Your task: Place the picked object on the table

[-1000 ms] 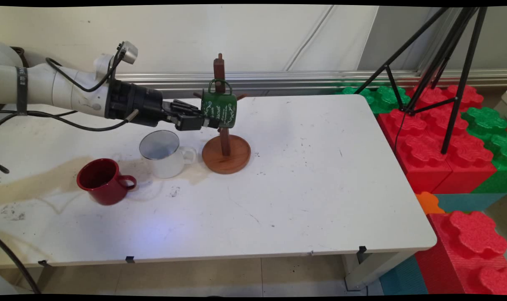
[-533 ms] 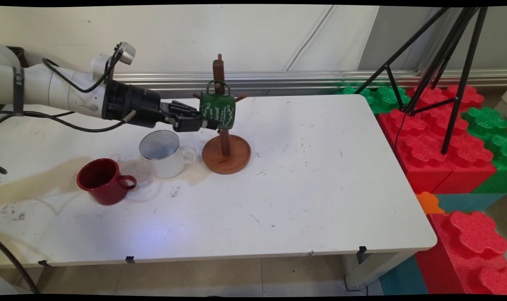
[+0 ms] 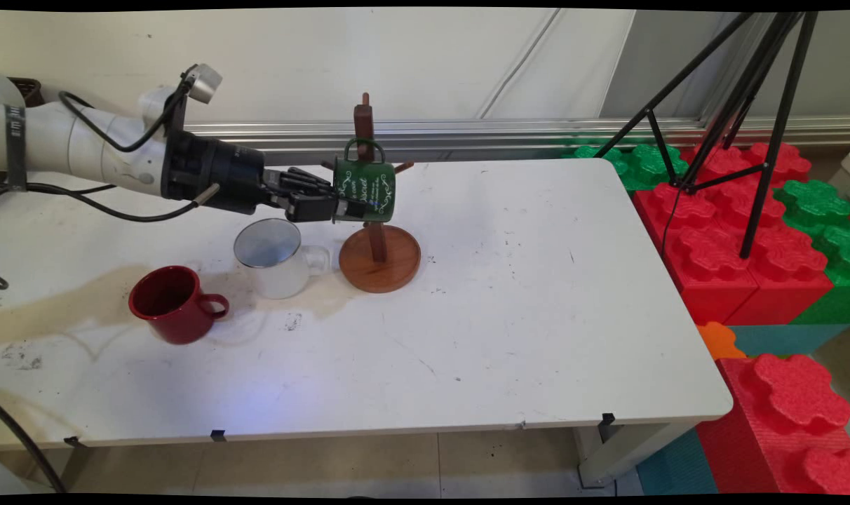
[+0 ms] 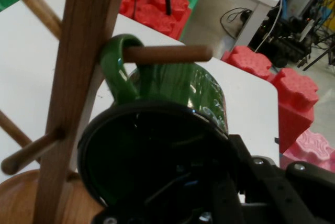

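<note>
Green enamel mug, centre-left of the frame: we see the claw at its rim, its handle looped over a peg of the wooden mug tree. We judge it light, rigid, slick; the rim offers the firmest hold.

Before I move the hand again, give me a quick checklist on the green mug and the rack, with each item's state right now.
1. Green mug handle looped over a peg of the rack: ok.
2. Hand at the mug's rim: ok.
3. Hand's grip released: cannot tell.
4. Rack base flat on the table: ok.
5. White mug and red mug apart from the rack: ok.
</note>
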### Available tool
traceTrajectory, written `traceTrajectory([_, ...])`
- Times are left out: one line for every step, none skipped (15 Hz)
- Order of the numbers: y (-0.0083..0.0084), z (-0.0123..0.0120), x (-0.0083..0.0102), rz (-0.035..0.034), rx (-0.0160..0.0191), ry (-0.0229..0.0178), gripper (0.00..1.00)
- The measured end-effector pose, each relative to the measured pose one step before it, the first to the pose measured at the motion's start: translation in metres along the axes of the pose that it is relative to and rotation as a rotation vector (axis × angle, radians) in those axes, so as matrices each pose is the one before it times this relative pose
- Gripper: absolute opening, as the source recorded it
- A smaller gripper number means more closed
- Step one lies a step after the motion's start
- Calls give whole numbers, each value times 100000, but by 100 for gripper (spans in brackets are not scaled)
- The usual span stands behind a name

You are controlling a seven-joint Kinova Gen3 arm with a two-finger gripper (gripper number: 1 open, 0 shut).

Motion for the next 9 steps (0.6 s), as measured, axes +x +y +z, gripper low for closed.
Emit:
traceTrajectory([188,-61,103,238,-663,166,0])
traceTrajectory([238,-79,107,261,-774,175,0])
traceTrajectory([247,-81,99,262,-789,144,0])
traceTrajectory([212,-67,81,227,-667,110,0])
traceTrajectory([244,-88,90,235,-701,125,0])
traceTrajectory([236,-80,94,237,-667,111,0])
traceTrajectory([193,-72,82,195,-514,128,0])
traceTrajectory([122,-30,75,172,-361,83,0])
traceTrajectory([188,-58,89,219,-489,127,0])
